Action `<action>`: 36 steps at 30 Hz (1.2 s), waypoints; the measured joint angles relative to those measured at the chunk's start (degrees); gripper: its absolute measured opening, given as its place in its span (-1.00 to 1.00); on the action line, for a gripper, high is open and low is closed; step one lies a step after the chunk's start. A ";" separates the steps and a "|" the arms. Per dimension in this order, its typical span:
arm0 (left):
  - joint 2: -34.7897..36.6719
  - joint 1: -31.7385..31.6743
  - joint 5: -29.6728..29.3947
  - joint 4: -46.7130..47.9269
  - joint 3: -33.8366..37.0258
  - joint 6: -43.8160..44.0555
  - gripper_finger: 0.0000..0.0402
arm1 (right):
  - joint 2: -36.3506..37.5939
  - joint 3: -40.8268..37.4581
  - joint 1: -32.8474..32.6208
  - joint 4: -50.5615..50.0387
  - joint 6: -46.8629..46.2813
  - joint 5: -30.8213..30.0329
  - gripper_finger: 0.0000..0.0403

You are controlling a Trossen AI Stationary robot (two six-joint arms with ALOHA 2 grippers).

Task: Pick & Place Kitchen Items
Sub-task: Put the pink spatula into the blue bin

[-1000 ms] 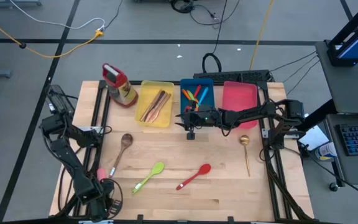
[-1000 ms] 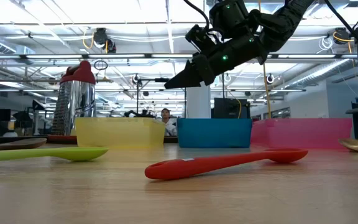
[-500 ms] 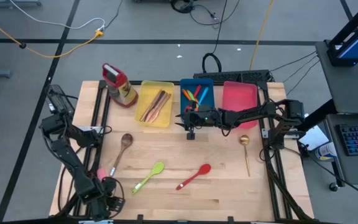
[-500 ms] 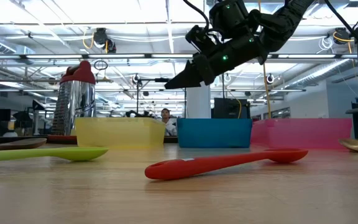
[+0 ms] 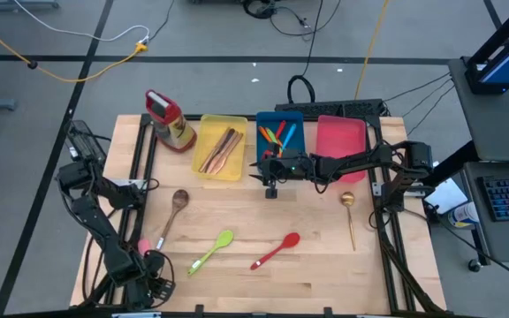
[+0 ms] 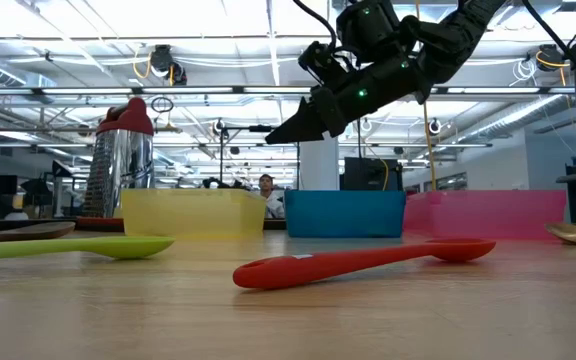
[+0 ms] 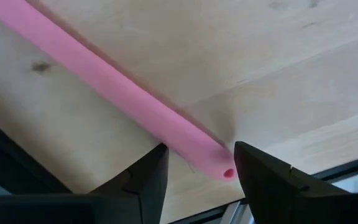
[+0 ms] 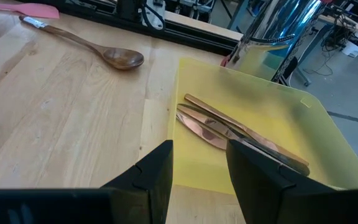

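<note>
My left gripper (image 5: pixel 151 262) is low at the table's near left corner. It is open, with one finger on each side of the free end of a pink utensil's handle (image 7: pixel 166 118). The handle lies flat on the wood, and I see no touch. My right gripper (image 5: pixel 269 170) is open and empty, high above the table (image 6: pixel 286 130), at the near edge of the blue tray (image 5: pixel 280 137), which holds several coloured utensils. A wooden spoon (image 5: pixel 175 208), a green spoon (image 5: pixel 212 250), a red spoon (image 5: pixel 277 251) and a gold spoon (image 5: pixel 350 216) lie on the table.
A yellow tray (image 5: pixel 221 147) with brown and copper utensils (image 8: pixel 229 130) and a pink tray (image 5: pixel 340 137) flank the blue tray along the far edge. A red-capped container (image 5: pixel 168 119) stands at the far left. The table's near edge lies just beside my left gripper.
</note>
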State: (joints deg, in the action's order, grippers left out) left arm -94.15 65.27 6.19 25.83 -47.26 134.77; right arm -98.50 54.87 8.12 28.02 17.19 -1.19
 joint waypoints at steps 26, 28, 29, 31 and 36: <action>-0.02 -0.39 -2.13 2.34 2.62 -10.00 -0.69 | 0.00 0.00 -0.03 -0.87 -0.04 0.02 -0.28; -0.02 -0.88 -2.17 2.32 2.62 -11.17 -0.71 | 0.00 0.00 -0.03 -0.87 -0.20 0.01 -0.28; -0.02 -1.06 -2.18 2.32 2.62 -11.42 -0.74 | 0.00 0.00 -0.03 -0.87 -0.51 0.03 -0.28; -0.02 -1.30 -2.26 2.32 2.62 -11.64 -0.80 | 0.00 0.00 -0.02 -0.97 -1.52 1.10 -0.28; -0.02 -1.37 -2.71 2.36 2.62 -11.68 -0.84 | -0.02 0.00 -0.48 -1.13 -4.00 13.24 -0.28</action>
State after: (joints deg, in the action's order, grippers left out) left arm -94.17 63.90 3.48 28.18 -44.64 123.09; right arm -98.52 54.87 7.64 26.89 13.19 12.05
